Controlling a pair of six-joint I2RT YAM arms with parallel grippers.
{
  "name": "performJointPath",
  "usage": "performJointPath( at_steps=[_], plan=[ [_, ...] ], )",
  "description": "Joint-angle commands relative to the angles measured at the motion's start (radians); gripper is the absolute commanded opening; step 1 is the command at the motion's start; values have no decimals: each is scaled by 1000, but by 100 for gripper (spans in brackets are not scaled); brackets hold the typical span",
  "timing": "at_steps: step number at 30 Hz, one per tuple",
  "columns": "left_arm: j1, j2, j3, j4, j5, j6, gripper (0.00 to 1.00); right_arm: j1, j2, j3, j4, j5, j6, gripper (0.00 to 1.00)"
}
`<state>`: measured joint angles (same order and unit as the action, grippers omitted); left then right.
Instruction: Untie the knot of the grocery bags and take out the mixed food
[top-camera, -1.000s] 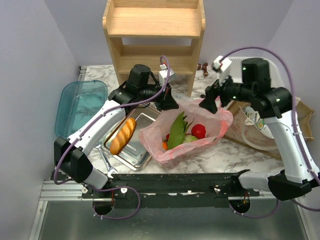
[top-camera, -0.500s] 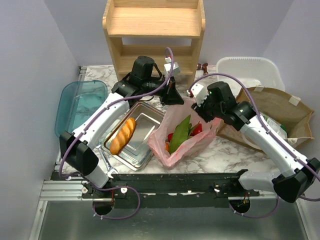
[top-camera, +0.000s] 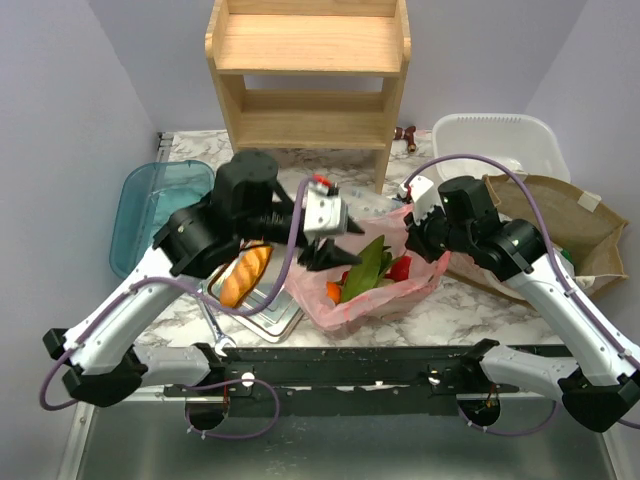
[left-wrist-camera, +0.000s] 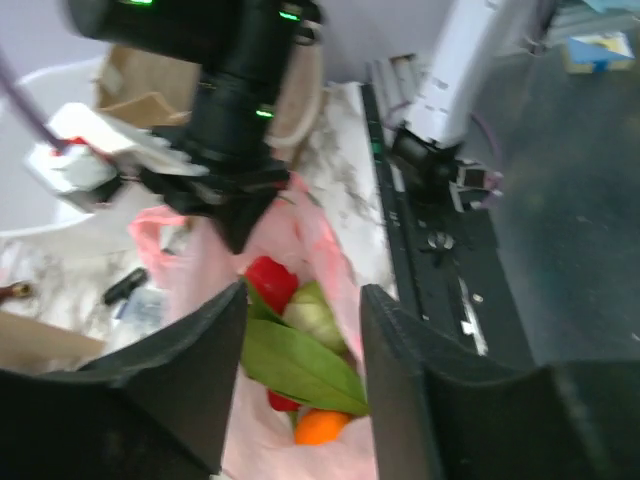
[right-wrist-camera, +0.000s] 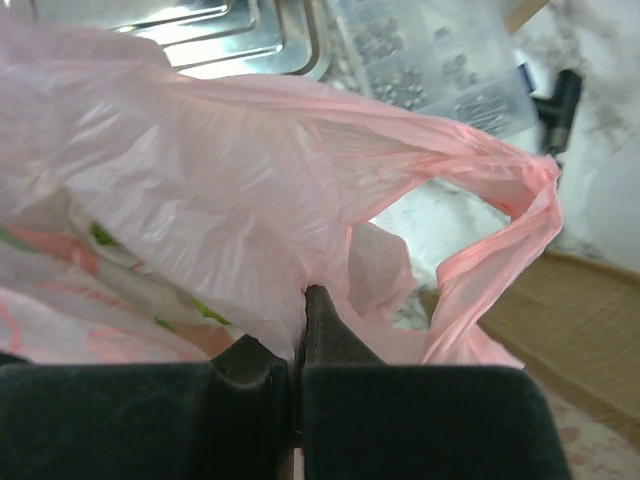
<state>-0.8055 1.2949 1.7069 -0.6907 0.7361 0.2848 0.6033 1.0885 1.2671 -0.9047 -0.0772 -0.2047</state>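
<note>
The pink grocery bag (top-camera: 372, 296) sits open on the marble beside the steel tray (top-camera: 262, 312). No knot is in view; one handle loop (right-wrist-camera: 500, 228) hangs loose. Inside the bag lies mixed food: a green leaf (left-wrist-camera: 300, 365), a red pepper (left-wrist-camera: 268, 282), a pale-green cabbage (left-wrist-camera: 315, 318) and an orange (left-wrist-camera: 320, 428). My left gripper (left-wrist-camera: 302, 292) hovers open over the bag's mouth, holding nothing. It shows in the top view at the bag's left rim (top-camera: 325, 252). My right gripper (right-wrist-camera: 303, 292) is shut on the bag's film at its right rim (top-camera: 416, 236).
A golden bread loaf (top-camera: 246, 275) lies in the tray. A wooden shelf (top-camera: 310, 60) stands at the back. A teal lid (top-camera: 155, 205) is at the left. A white tub (top-camera: 495, 140) and a brown paper bag (top-camera: 565, 215) are at the right.
The left gripper let go of the bag's rim, opened and swung forward over the bag. The right gripper came almost straight down and shut on the bag's right rim.
</note>
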Motion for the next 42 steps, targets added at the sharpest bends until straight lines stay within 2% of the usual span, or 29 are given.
performJointPath(
  at_steps=[1, 3, 5, 7, 8, 10, 12, 16, 18, 20, 22, 26, 30, 32, 35, 39, 40, 41, 42],
  plan=[
    [-140, -22, -247, -110, -197, 103, 45, 3, -20, -42, -46, -108, 111, 1],
    [-176, 0, -326, -104, -263, 89, 41, -10, -25, -46, -51, -131, 131, 1],
    [-205, 12, -419, -81, -336, 89, 45, -28, -33, -53, -53, -147, 150, 1],
    [-207, 3, -517, -50, -360, 105, 62, -48, -42, -60, -50, -158, 167, 1],
    [-207, 4, -554, -49, -381, 131, 67, -61, -43, -61, -48, -170, 176, 1],
    [-191, 25, -585, -69, -421, 186, 70, -80, -39, -54, -26, -186, 187, 1],
    [-125, 59, -558, -102, -402, 249, 68, -93, -15, -19, 5, -182, 193, 1],
    [130, 81, -391, -117, -250, 317, 63, -184, 88, 157, 48, -178, 189, 1],
    [239, 103, -283, -140, -200, 357, 60, -283, 163, 267, 54, -284, 226, 1],
    [279, 126, -201, -210, -146, 437, 58, -327, 221, 327, 26, -370, 256, 1],
    [264, 124, -165, -277, -101, 510, 61, -327, 222, 298, 11, -423, 237, 1],
    [156, 58, -190, -257, -37, 449, 70, -327, 149, 132, -54, -476, 173, 1],
    [-29, -45, -324, 7, -168, 321, 74, -327, 71, -9, -68, -448, 142, 1],
    [-97, -19, -328, 41, -243, 312, 75, -327, 56, -42, -72, -426, 131, 0],
    [-136, 91, -311, 31, -313, 295, 76, -326, 52, -41, -79, -413, 120, 0],
    [-138, 187, -376, 146, -417, 312, 79, -328, 63, 4, -67, -418, 127, 0],
    [-139, 212, -384, 148, -434, 317, 79, -327, 71, 19, -67, -417, 132, 1],
    [-139, 230, -386, 130, -436, 322, 73, -327, 76, 32, -67, -412, 133, 1],
    [-139, 249, -381, 87, -418, 338, 58, -327, 81, 46, -63, -404, 136, 0]
  ],
)
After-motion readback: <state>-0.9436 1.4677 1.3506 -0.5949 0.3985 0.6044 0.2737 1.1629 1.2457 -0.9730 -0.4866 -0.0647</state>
